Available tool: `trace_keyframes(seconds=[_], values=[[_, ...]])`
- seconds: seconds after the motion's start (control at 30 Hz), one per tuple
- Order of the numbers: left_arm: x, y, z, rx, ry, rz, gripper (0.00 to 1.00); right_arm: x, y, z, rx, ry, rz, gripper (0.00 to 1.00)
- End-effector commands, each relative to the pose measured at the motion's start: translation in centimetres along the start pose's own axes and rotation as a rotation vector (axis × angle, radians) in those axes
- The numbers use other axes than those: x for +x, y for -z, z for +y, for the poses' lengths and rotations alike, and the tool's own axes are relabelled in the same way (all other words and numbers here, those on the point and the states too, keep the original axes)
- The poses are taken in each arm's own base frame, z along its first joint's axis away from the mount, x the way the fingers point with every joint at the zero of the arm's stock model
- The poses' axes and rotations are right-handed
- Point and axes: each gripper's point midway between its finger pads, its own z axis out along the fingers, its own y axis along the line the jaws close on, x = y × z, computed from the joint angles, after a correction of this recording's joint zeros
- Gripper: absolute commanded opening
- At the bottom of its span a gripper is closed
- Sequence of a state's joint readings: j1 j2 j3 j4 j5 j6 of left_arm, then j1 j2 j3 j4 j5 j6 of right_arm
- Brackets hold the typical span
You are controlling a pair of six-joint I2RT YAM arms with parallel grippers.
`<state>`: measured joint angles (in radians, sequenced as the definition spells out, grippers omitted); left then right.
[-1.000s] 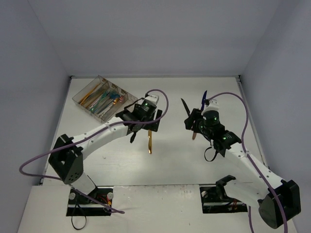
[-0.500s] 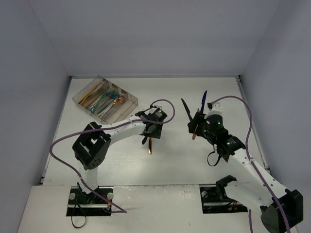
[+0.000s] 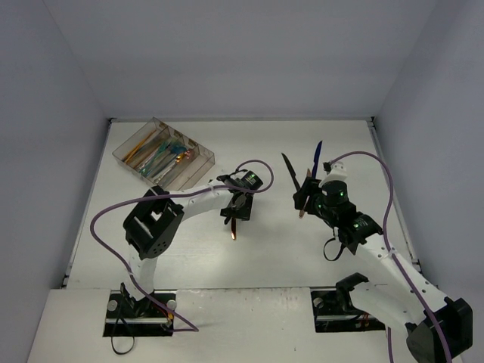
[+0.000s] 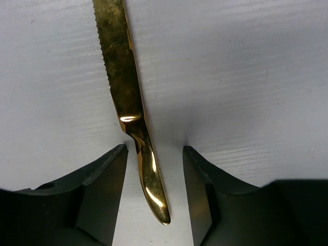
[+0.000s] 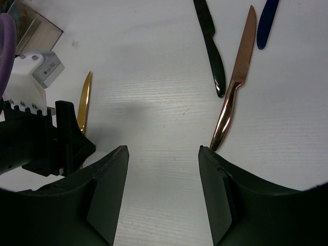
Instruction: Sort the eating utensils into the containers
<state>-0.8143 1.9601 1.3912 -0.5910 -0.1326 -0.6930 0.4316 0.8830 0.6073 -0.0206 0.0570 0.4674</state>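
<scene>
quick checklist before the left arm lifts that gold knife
1. Gold knife lies flat on the table: ok.
2. Its handle sits between the left tool's fingers: ok.
3. Grip closed on the handle: not ok, a gap shows on both sides.
4. Handle centred in the gap: not ok, it lies nearer one finger.
5. Right tool out of the way: ok, open and empty near the copper knife, apart from the left arm.
6. Free slot in the tray: cannot tell, too small in the top view.
</scene>
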Motion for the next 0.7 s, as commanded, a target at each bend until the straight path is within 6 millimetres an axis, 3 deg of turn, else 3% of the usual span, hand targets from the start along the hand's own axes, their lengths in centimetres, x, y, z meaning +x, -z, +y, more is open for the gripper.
trace_keyframes(seconds=[0.0,0.23,0.37,0.5,0.53,0.67], values=[[-1.2,1.2,-0.6,0.015,0.024,-0.018,0.42,-1.7,0.2,0.0,0.001,-0.002,-0.067,0.54],[-0.7,-0.1,0.2,0.015,0.049,0.032,0.39,-1.6,0.2,-0.1,0.003,-0.004,-0.066,0.54],[-0.4,-0.5,0.3,0.016,0.048,0.049,0.28,-1.7,0.3,-0.1,0.003,-0.007,-0.071,0.54],[-0.2,-1.0,0.8,-0.002,0.043,0.06,0.09,-1.6,0.3,-0.2,0.005,-0.009,-0.069,0.55],[-0.2,-1.1,1.0,-0.007,0.04,0.063,0.0,-1.6,0.3,-0.2,0.004,-0.009,-0.068,0.55],[-1.3,-0.4,1.2,0.0,-0.033,0.027,0.0,-1.5,0.3,-0.1,0.001,-0.007,-0.064,0.55]])
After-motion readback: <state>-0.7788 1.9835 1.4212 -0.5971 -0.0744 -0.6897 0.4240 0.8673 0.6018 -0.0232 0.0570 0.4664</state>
